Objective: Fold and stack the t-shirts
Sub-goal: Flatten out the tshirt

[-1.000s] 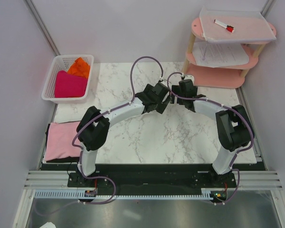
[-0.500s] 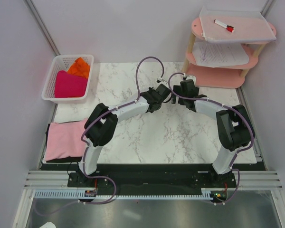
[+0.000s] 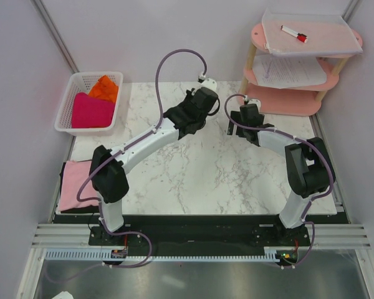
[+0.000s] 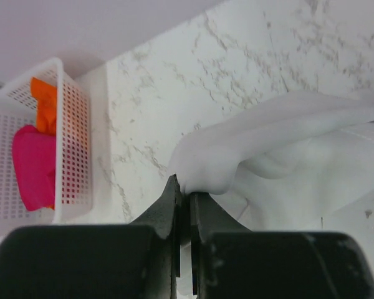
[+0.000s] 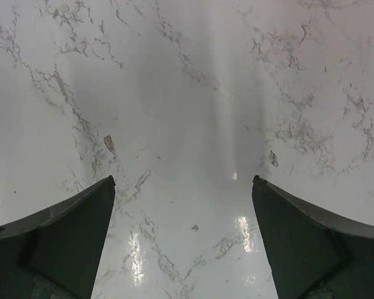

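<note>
My left gripper (image 4: 186, 194) is shut on a bunched edge of the white t-shirt (image 4: 299, 156). From the jaws the cloth rises in a fold and trails off to the right over the marble. In the top view this gripper (image 3: 202, 103) sits high over the far middle of the table, and the white cloth hardly shows against the marble. My right gripper (image 5: 182, 187) stands wide open over bare marble, holding nothing; from above it (image 3: 237, 128) is just right of the left one. A pale pink t-shirt (image 3: 78, 184) lies folded at the near left.
A white lattice basket (image 3: 68, 103) at the far left holds a magenta t-shirt (image 3: 90, 111) and an orange one (image 3: 105, 88); the left wrist view also shows the basket (image 4: 75, 124). A pink shelf (image 3: 299, 99) at the far right carries paper sheets (image 3: 293, 70) and a red marker (image 3: 294, 33).
The left gripper has closed on the white t-shirt, and the arm has stretched out toward the back of the table. The right gripper has stayed open and nearly still.
</note>
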{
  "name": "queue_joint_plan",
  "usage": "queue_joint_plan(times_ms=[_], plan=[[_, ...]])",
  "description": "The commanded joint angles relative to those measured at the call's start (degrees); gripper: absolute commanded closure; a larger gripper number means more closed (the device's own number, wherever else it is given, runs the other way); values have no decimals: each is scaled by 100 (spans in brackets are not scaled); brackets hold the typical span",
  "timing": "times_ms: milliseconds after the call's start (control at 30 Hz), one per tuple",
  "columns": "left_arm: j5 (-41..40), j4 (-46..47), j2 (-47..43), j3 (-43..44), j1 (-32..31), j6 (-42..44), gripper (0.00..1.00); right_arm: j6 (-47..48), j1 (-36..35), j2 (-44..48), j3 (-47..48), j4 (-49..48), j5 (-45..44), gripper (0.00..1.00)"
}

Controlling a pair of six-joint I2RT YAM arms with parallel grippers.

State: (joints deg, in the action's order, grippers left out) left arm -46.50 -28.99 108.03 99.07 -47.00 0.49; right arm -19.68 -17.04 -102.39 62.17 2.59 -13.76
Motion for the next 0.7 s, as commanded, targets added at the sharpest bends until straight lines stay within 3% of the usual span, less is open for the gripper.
queue_joint_plan(times_ms=[0,100,133,167,300,400,600,667], plan=[[-333,175,-327,683,16,891,94,-141,78,166,-91,-66,163,2],[218,-306,-317,755,7,620,88,-132,95,202,-126,-66,163,2],[769,-422,-370,650,7,471,88,-124,104,210,-152,-66,172,2],[1070,-606,-414,553,-2,217,98,-115,113,237,-153,-66,163,2],[2493,-590,-879,-236,16,-461,98,-123,139,211,-162,-83,207,2],[2900,-232,-1371,-798,24,-804,98,-159,131,149,-144,-92,268,2],[3882,-28,-1689,-1695,946,-1796,98,-185,139,79,-135,-127,418,2],[4418,34,-1418,-2012,1473,-1982,72,-176,131,79,-135,-118,462,2]])
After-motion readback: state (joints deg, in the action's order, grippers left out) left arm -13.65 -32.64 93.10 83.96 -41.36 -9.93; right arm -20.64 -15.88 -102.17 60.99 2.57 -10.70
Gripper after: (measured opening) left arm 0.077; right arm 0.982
